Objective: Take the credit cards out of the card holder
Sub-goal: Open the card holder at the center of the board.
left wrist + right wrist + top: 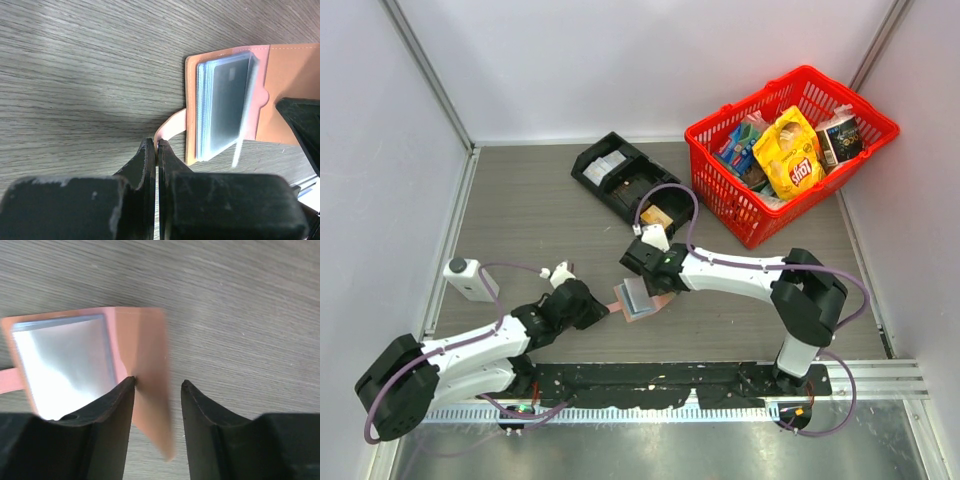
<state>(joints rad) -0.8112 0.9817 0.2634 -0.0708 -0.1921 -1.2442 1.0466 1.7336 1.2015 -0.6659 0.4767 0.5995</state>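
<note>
The salmon-pink card holder [638, 297] lies open on the wood-grain table between my two arms. Its clear sleeves look empty. My left gripper [157, 145] is shut on the holder's small pink tab [172, 125] at its left edge. My right gripper [159, 382] straddles the raised right flap [142, 340]. Its jaws stand apart, the left finger touching the flap and the right one clear of it. In the top view the right gripper [642, 282] comes at the holder from behind and the left gripper [610, 308] from the left.
A black compartment tray [620, 175] stands at the back centre. A red basket [790, 140] full of snack packs sits at the back right. A small white device [468, 278] rests by the left wall. Grey walls enclose the table.
</note>
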